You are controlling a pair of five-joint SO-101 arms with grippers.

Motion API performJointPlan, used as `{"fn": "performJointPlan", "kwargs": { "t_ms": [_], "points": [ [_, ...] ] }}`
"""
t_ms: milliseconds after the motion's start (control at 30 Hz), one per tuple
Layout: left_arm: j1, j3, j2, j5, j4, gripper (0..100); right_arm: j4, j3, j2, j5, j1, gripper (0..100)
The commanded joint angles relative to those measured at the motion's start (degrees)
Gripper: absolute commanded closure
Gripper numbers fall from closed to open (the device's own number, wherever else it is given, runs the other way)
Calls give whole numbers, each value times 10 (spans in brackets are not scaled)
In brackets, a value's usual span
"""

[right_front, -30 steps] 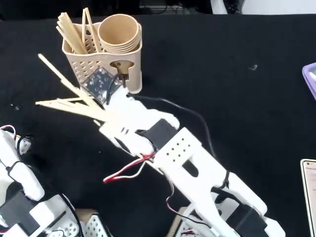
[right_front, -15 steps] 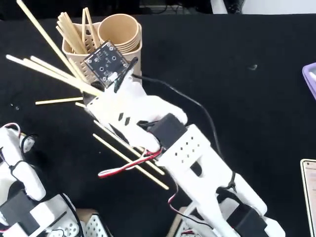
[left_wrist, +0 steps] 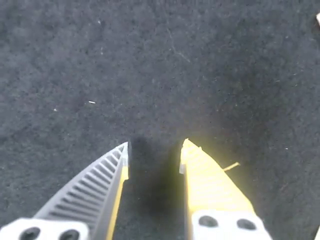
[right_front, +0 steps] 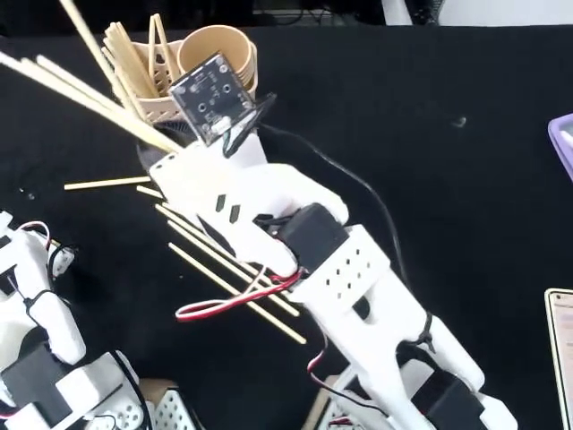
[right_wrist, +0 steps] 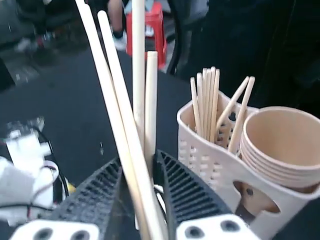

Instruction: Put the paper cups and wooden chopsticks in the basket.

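A cream perforated basket (right_front: 152, 112) stands at the back left of the black table, holding stacked paper cups (right_front: 215, 54) and several wooden chopsticks (right_front: 134, 54). My right gripper (right_front: 159, 145) is shut on a bundle of chopsticks (right_front: 72, 85) that slants up and left, just in front of the basket. In the right wrist view the held chopsticks (right_wrist: 120, 85) rise between the jaws of the gripper (right_wrist: 137, 160), with the basket (right_wrist: 210, 155) and cups (right_wrist: 280, 145) beside them. Several loose chopsticks (right_front: 224, 278) and a single one (right_front: 103, 183) lie on the table. My left gripper (left_wrist: 155, 150) is open over bare cloth.
The left arm (right_front: 36, 340) sits at the front left corner. A purple object (right_front: 562, 143) and a white card (right_front: 560, 331) lie at the right edge. The right arm's red and white wires (right_front: 224, 305) hang over the loose chopsticks.
The right arm has lifted its chopstick bundle off the table and swung it up toward the basket. Several chopsticks now lie loose on the table beneath the arm.
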Motion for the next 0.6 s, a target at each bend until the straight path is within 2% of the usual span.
{"fn": "performJointPlan", "kwargs": {
  "t_ms": [0, 133, 267, 567],
  "points": [
    [7, -2, -8, 2, -6, 820, -62, -29, -23, -22, -6, 988],
    [7, -2, -8, 2, -6, 820, -96, -29, -20, -22, -6, 988],
    [7, -2, -8, 2, -6, 820, -78, -20, -4, -21, -7, 988],
    [7, -3, -8, 2, -6, 819, -68, 124, -3, -16, -9, 988]
  ]
}}
